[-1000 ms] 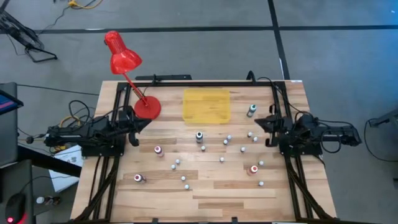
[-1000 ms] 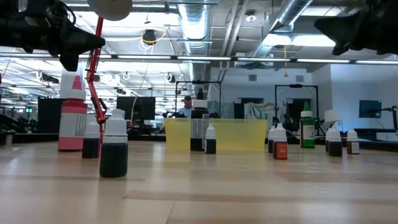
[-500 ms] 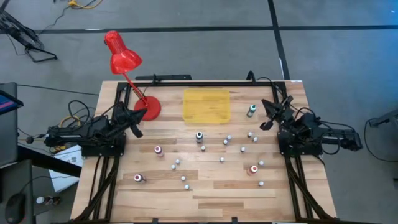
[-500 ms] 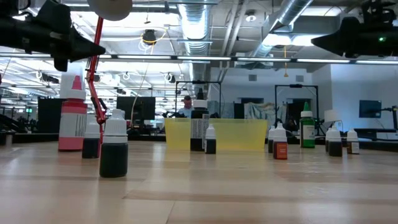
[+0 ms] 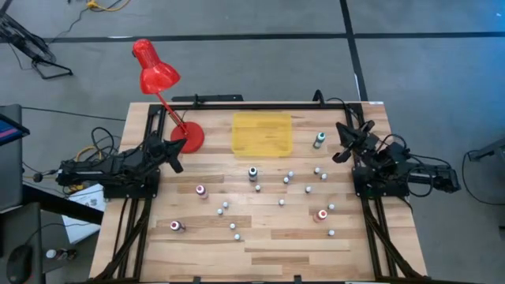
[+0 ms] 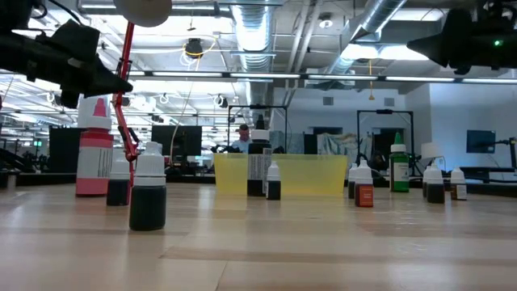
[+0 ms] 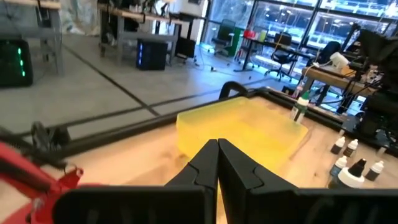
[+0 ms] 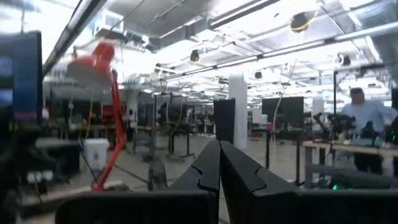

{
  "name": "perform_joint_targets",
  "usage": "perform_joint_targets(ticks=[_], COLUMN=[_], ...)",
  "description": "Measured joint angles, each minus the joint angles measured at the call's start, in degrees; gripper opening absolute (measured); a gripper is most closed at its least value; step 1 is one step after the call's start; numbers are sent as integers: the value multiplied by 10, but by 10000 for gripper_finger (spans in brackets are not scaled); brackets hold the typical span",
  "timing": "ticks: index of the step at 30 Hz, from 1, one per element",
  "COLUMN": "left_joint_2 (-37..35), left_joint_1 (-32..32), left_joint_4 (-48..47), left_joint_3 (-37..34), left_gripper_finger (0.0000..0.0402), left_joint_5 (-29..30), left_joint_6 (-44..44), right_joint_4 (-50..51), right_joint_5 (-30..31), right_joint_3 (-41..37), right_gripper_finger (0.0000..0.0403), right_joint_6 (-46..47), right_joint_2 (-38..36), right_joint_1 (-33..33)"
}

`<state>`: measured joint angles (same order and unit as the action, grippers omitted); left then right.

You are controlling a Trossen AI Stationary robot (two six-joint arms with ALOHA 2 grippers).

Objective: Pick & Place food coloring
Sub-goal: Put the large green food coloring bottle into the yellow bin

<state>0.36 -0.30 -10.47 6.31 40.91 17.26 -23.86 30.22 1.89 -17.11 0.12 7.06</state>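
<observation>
The food coloring is a scatter of tiny bottles standing on the wooden table: a dark one (image 5: 252, 171), red ones (image 5: 200, 190) (image 5: 175, 226), an orange one (image 5: 322, 214), a green one (image 5: 319, 140) and several whitish-capped ones between them. The low view shows them upright, a dark bottle (image 6: 149, 194) nearest. My left gripper (image 5: 181, 144) is shut and hangs in the air above the table's left part, beside the lamp's base. My right gripper (image 5: 342, 136) is shut and raised over the table's right part, near the green bottle. Neither touches a bottle.
A flat yellow tray (image 5: 262, 132) lies at the table's far middle. A red desk lamp (image 5: 155, 69) stands on its round base (image 5: 188, 137) at the far left, close to my left gripper. Black frame rails run along the table's left, right and far edges.
The left gripper has sunk a little and the right one has risen slightly; both have swung toward the table's far edge, tipping up from pointing down at the table to nearly level. The left one now sits beside the lamp's base, the right one near the green bottle. No bottle has moved.
</observation>
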Motion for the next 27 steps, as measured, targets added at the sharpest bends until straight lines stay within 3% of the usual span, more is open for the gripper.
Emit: perform_joint_targets(ticks=[4,11,19,27], left_joint_2=[0,0,0,0], left_joint_1=[0,0,0,0], left_joint_4=[-3,6,76,88], left_joint_3=[0,0,0,0], left_gripper_finger=[0,0,0,0], left_joint_5=[0,10,20,20], left_joint_6=[11,-29,-69,-75], right_joint_4=[2,6,82,106], right_joint_5=[7,74,93,93], right_joint_3=[5,9,17,70], right_gripper_finger=[36,123,220,238], right_joint_6=[34,41,174,211], right_joint_2=[7,34,99,184], right_joint_1=[17,65,103,109])
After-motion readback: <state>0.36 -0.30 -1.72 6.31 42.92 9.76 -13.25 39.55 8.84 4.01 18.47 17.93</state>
